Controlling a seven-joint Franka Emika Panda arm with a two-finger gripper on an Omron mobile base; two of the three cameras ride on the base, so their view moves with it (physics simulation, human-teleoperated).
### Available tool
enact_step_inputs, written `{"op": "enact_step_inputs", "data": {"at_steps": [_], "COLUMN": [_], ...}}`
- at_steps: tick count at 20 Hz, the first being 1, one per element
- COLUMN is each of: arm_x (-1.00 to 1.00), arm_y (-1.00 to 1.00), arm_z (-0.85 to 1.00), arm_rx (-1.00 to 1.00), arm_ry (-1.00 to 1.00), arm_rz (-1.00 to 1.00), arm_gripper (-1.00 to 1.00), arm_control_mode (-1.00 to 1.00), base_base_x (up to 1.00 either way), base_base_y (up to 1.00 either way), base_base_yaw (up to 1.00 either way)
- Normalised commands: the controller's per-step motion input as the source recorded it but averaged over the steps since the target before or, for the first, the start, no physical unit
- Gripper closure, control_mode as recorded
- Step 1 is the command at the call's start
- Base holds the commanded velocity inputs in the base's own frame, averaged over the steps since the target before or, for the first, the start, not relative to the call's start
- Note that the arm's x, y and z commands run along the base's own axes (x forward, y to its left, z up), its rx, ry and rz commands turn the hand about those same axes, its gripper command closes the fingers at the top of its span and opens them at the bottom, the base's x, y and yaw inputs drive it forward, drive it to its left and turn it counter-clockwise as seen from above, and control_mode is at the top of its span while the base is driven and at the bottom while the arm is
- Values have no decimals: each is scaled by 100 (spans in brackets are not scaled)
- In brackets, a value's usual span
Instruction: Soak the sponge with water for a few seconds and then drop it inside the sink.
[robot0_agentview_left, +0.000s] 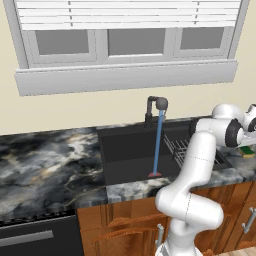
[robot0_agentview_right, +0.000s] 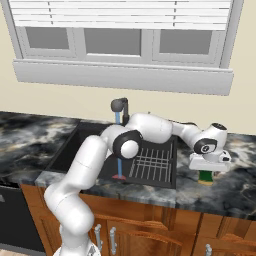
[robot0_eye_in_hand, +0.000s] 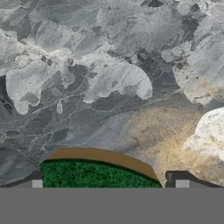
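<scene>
**Fingers (robot0_eye_in_hand: 37, 180) spread wide astride sponge, no squeeze yet**

Parked on either side of the sponge (robot0_eye_in_hand: 98, 174), green scrub layer up, yellow body showing along the far edge. Spread wide rather than clamped: near tip close against one end, a sliver of gap visible at the other. No lift apparent; resting on the marbled counter (robot0_eye_in_hand: 87, 87) to the right of the sink (robot0_agentview_left: 125, 155), well apart from the water (robot0_agentview_left: 157, 145) running down from the dark faucet (robot0_agentview_left: 156, 105) to the red drain spot. Seen from the right base view, gripper (robot0_agentview_right: 209, 169) pointing straight down over the sponge (robot0_agentview_right: 205, 177), just beyond the wire dish rack (robot0_agentview_right: 152, 162).

Step in hand, by judgement: the pick, the very start of the task.

To do it well:
- Keep the hand square and centred so both pads meet the ends together; otherwise likely to nudge the block sideways.
- Sink low enough to catch the yellow body, not merely the scrub layer on top.
- Close gently but fully; soft material, likely to compress, so allow for some give before trusting the hold.
- Raise straight up before travelling, high enough to pass over the rack and the basin rim.
- Then carry leftward into the thin stream, hold there a few seconds, and release above the basin.

Chief risk: a shallow or lopsided pinch, with the sponge slipping free on the way across.
</scene>
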Motion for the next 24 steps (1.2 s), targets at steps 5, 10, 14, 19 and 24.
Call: {"op": "enact_step_inputs", "data": {"at_steps": [5, 10, 14, 19, 24], "arm_x": [0, 0, 0, 1, -1], "arm_y": [0, 0, 0, 4, 4], "arm_z": [0, 0, 0, 0, 0], "arm_rx": [0, 0, 0, 0, 0], "arm_ry": [0, 0, 0, 0, -1], "arm_rz": [0, 0, 0, -2, 0], "arm_gripper": [-100, 100, 100, 100, 100], "arm_control_mode": [-100, -100, -100, -100, -100], "base_base_x": [0, 0, 0, 0, 0], "base_base_y": [0, 0, 0, 0, 0], "base_base_yaw": [0, 0, 0, 0, 0]}}
